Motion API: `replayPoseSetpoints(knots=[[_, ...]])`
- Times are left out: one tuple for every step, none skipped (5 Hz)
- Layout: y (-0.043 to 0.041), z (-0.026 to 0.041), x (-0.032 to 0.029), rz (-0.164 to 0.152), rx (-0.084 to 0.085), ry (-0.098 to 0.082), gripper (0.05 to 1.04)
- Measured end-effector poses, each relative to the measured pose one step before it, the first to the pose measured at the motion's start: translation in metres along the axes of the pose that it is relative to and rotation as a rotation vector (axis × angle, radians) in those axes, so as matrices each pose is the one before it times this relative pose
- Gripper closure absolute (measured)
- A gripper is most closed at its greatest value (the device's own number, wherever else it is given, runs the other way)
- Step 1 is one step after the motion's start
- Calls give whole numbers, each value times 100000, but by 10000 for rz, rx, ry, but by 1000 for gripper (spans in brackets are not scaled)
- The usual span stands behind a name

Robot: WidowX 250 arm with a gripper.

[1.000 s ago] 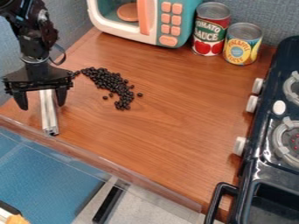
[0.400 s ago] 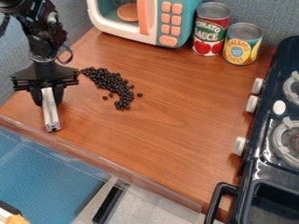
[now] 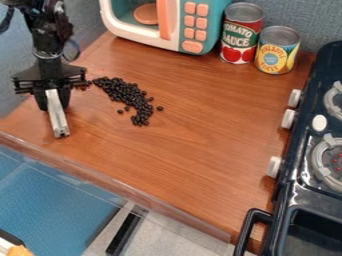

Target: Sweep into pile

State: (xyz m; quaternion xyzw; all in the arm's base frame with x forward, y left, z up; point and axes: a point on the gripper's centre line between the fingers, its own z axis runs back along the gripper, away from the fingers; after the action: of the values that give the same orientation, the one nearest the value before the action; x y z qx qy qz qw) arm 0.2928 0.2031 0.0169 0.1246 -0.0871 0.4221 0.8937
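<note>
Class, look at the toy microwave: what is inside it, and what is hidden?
Inside the toy microwave is a round orange disc. The orange handle covers whatever lies directly behind it, so that cannot be told.

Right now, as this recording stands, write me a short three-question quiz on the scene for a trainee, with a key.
1. What is the gripper holding? a) a sponge b) a silver bar c) a wooden spoon
2. True or false: every dark bean touches the main cluster.
3. Fill in: the tomato can and the pineapple can stand between the toy microwave and the ____.

Key: 1 b; 2 false, a stray bean lies apart; 3 stove.
</note>
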Motion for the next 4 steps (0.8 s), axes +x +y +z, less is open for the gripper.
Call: replayPoseSetpoints(knots=[[1131, 52, 645, 323, 127, 96, 698], [14, 59, 212, 59, 14, 1, 698], [-166, -474, 305, -310, 10, -5, 698], [248, -517, 535, -282, 175, -120, 698]])
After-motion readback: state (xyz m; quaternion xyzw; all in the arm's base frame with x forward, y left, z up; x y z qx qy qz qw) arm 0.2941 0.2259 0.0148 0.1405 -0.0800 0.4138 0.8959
